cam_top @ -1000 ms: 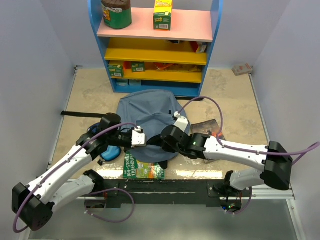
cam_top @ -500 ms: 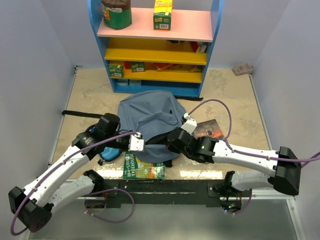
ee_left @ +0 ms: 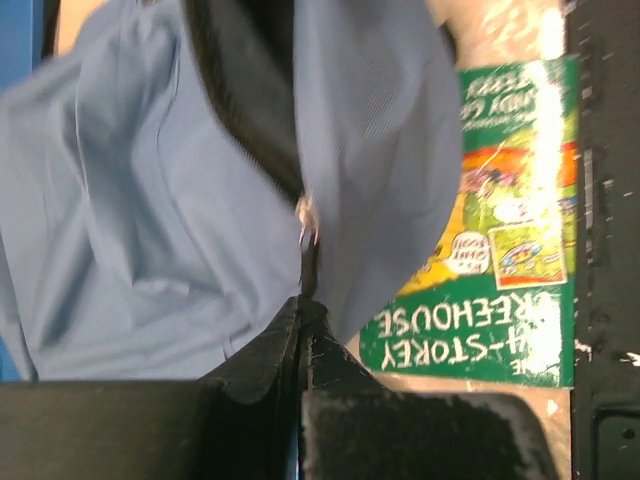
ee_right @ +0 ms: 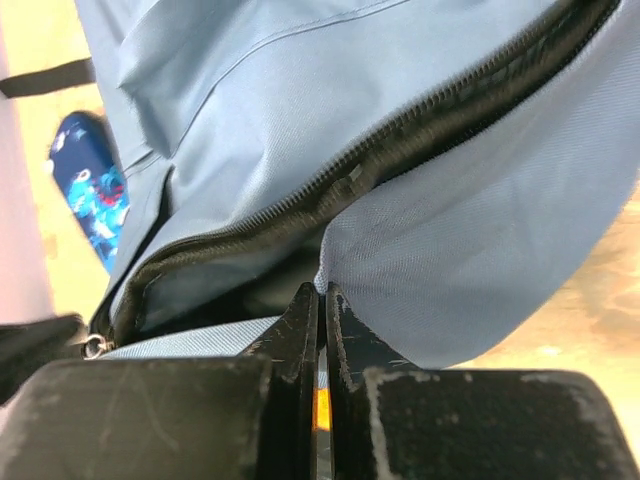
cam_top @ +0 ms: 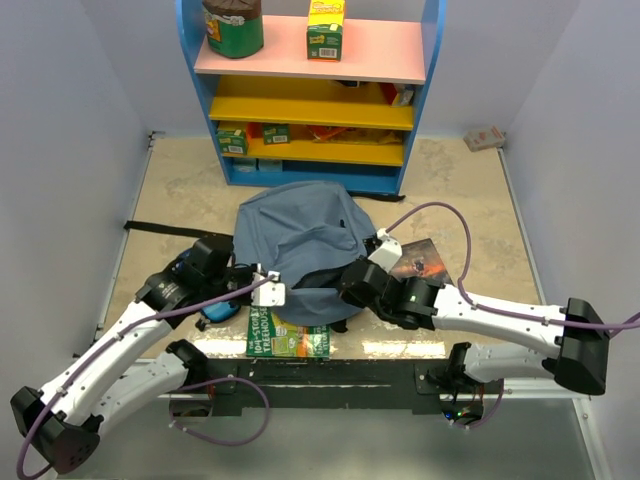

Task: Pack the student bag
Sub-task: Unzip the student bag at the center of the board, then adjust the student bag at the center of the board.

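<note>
Student bag: the grey-blue student bag (cam_top: pixel 298 228) lies slumped in the middle of the table (cam_top: pixel 180 190), just in front of the shelf unit (cam_top: pixel 312 95).
Opening: the zip (ee_right: pixel 400 140) is parted and dark lining shows inside; a metal pull (ee_left: pixel 308 222) hangs at its end.
Under the bag: a green book (cam_top: pixel 288 338) sticks out from beneath the near edge.
Beside the bag: a dark-covered book (cam_top: pixel 420 262) touches its right side; a dark-blue printed pencil case (cam_top: pixel 218 308) sits at its left, partly hidden by the left arm; a black strap (cam_top: pixel 160 228) trails off leftward.
Shelf: a green canister (cam_top: pixel 233 25) and a yellow carton (cam_top: pixel 325 28) stand on the top board.
Readable writing: "-STOREY TREEHOUSE" on the green book.
Left gripper: the left gripper (ee_left: pixel 303 312) has its jaws pressed together, pinching the black pull tab at the zip's end.
Right gripper: the right gripper (ee_right: pixel 320 300) is likewise clamped tight on the fabric lip below the zip.
</note>
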`<state>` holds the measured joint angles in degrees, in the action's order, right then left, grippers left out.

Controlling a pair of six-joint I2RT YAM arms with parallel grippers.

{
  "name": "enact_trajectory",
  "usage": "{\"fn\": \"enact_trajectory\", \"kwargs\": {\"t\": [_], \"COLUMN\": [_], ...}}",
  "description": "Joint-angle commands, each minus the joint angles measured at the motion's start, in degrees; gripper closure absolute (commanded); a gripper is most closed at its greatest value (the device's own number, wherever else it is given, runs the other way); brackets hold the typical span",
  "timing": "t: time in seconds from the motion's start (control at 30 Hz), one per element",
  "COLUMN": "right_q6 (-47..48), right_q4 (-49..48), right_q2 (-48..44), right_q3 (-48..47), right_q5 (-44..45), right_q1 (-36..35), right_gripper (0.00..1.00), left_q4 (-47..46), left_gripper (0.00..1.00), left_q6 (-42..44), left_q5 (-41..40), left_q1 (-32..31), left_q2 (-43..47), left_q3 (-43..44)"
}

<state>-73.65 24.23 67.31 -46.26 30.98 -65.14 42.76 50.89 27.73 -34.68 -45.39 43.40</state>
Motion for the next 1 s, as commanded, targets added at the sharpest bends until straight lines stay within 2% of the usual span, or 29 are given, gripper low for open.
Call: {"fn": "enact_trajectory", "kwargs": {"t": [0.0, 0.07, 0.17, 0.33, 0.4, 0.43, 0.5, 0.53, 0.57, 0.63, 0.7, 0.73, 0.8, 0.87, 0.97], "right_q6": [0.61, 0.17, -0.35, 1.05, 1.66, 2.10, 3.07, 3.33, 3.68, 4.04, 4.39, 4.30, 4.48, 4.13, 3.86], "right_q4": [12.77, 12.95, 13.39, 10.93, 9.36, 8.56, 6.02, 5.22, 4.61, 2.50, 0.74, 0.21, -0.32, -0.15, -0.41], "right_q2": [-0.95, -1.21, -1.92, -3.06, -2.36, -2.36, -2.44, -2.88, -3.06, -3.32, -3.41, -3.32, -3.15, -3.15, -3.85], "right_q3": [2.31, 2.75, 3.45, 3.46, 3.28, 3.28, 3.46, 3.81, 3.90, 4.33, 4.42, 4.42, 4.25, 3.81, 3.98], "right_q5": [10.77, 10.59, 10.50, 9.98, 9.28, 8.40, 7.78, 7.78, 7.86, 7.86, 8.04, 8.13, 8.57, 9.18, 9.89], "right_q1": [1.86, 1.86, 1.86, 1.86, 1.78, 1.69, 1.43, 0.64, 0.28, -0.85, -1.65, -2.44, -3.06, -4.02, -4.55], "right_gripper": [1.00, 1.00, 1.00, 1.00, 1.00, 1.00, 1.00, 1.00, 1.00, 1.00, 1.00, 1.00, 1.00, 1.00, 1.00], "left_q4": [-5.37, -9.17, -10.33, -6.47, -5.76, -5.24, -4.88, -4.97, -5.67, -8.56, -13.31, -14.54, -20.33, -25.25, -27.03], "left_gripper": [1.00, 1.00, 1.00, 1.00, 1.00, 0.88, 0.58, 0.41, 0.34, 0.24, 0.21, 0.14, 0.11, 0.07, 0.04], "left_q6": [-8.93, -12.47, -15.38, -15.83, -15.22, -14.60, -14.33, -14.51, -14.77, -18.35, -23.35, -24.25, -26.98, -28.48, -28.75], "left_q5": [-15.67, -17.26, -13.59, -8.58, -3.84, 0.62, 4.77, 9.67, 12.33, 17.33, 17.98, 16.24, 15.43, 16.83, 17.97], "left_q1": [1.98, 5.39, 11.37, 12.44, 12.44, 12.44, 12.44, 12.44, 12.35, 11.65, 7.46, 5.17, 0.25, -1.18, -2.59], "left_q2": [1.53, 2.05, 1.97, -0.14, -0.32, -0.49, -1.63, -2.42, -3.38, -7.51, -12.85, -14.63, -17.35, -18.07, -20.35], "left_q3": [-1.73, -2.61, -3.14, -3.41, -2.45, -0.79, 1.33, 4.04, 5.46, 8.70, 10.30, 11.26, 10.66, 8.11, 6.70]}}
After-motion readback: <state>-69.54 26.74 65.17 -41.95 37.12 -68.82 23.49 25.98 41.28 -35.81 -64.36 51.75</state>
